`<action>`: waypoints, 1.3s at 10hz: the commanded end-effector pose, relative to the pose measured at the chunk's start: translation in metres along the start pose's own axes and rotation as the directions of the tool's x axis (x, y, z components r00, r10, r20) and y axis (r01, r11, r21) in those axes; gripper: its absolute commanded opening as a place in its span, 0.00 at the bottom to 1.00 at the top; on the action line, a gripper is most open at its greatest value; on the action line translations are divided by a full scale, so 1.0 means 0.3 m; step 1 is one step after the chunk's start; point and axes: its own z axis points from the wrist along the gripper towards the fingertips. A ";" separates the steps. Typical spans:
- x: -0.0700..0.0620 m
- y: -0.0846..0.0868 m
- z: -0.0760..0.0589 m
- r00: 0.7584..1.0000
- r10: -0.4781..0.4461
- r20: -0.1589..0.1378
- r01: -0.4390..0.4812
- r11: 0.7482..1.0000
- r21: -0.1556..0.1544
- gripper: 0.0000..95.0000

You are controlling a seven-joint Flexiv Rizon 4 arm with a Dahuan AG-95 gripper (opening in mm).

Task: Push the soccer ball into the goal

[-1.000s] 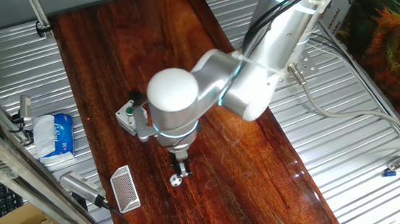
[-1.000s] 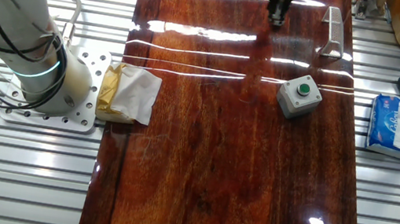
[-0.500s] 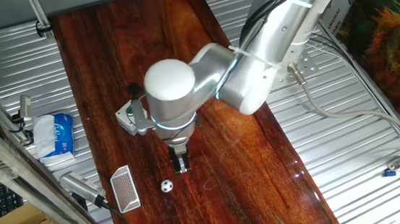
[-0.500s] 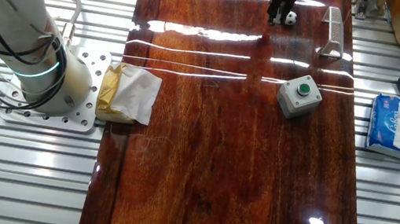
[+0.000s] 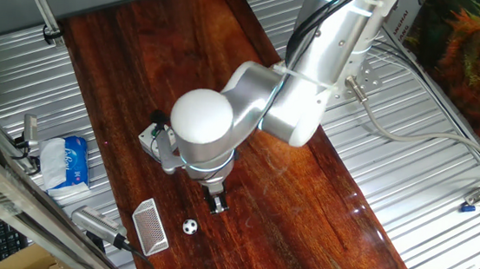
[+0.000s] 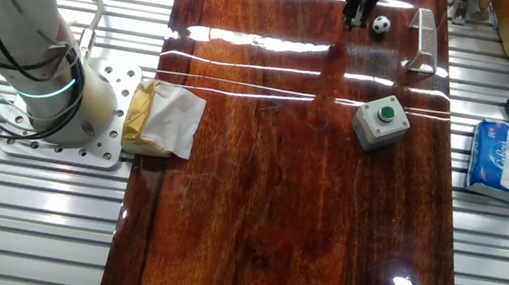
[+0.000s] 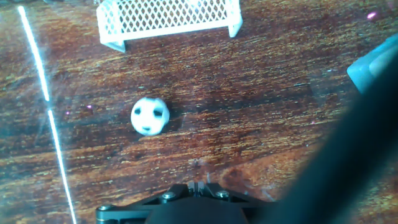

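Soccer ball (image 7: 150, 116) at eleven o'clock from the gripper (image 7: 199, 185), fingers together, goal (image 7: 169, 19) at twelve.

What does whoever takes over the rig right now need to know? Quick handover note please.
Pincer: fingers look shut, empty, low over the wood, not touching the ball.
Soccer ball: free on the table between the pincer and the goal, short of the goal mouth; in the hand view it lies left of the pincer's line.
Done: ball lies partway toward the goal.
Left: ball is not in the net yet; probably another push from behind it, aimed at the mouth.
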 end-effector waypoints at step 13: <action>0.000 0.002 0.000 0.978 -0.183 -0.101 0.189 0.980 0.063 0.00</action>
